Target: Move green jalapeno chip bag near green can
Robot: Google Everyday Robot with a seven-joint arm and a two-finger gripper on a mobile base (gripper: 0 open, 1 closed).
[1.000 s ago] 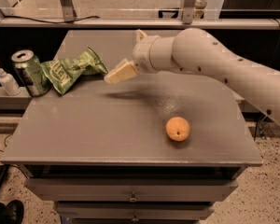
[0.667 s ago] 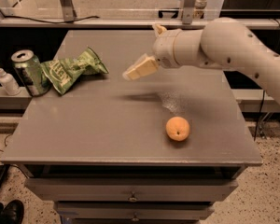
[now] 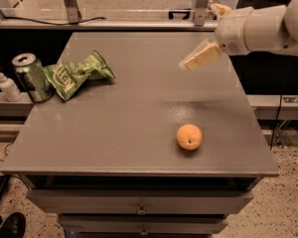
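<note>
Chip bag [image 3: 77, 76] touches the can [image 3: 32, 78] at left, well apart from the gripper [image 3: 188, 63] hovering right; it is open.

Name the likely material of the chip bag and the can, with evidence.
Green jalapeno chip bag: likely thin foil or plastic film; crinkled, glossy. Green can: probably metal; silvery top, printed wall. The claw, cream plastic by its look, hangs over the far right of the table.
</note>
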